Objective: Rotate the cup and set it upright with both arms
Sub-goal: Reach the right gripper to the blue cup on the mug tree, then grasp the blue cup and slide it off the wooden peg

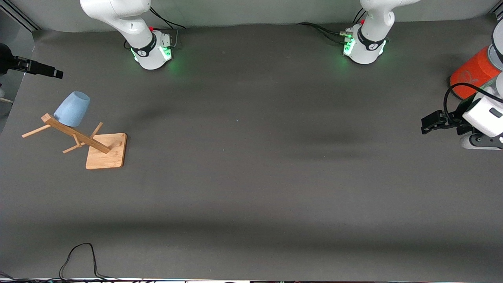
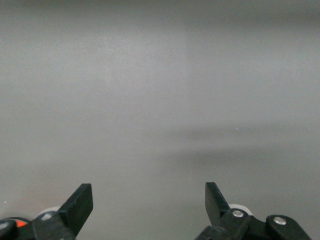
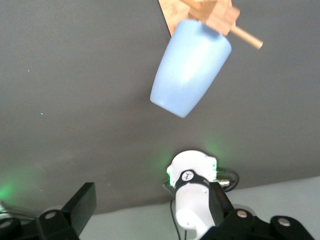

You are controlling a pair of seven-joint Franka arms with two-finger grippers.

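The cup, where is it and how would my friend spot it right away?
Look toward the right arm's end of the dark table, where a wooden rack stands. The cup hangs upside down on a peg of that rack. It is small, pale blue and handleless, unlike the big orange cylinder.

The dark grey worktop [image 1: 251,188] holds a wooden rack [image 1: 105,151] with a flat square foot toward the right arm's end, an orange can [image 1: 471,72] at the left arm's end, and a thin black wire [image 1: 80,257] looping close to the front camera
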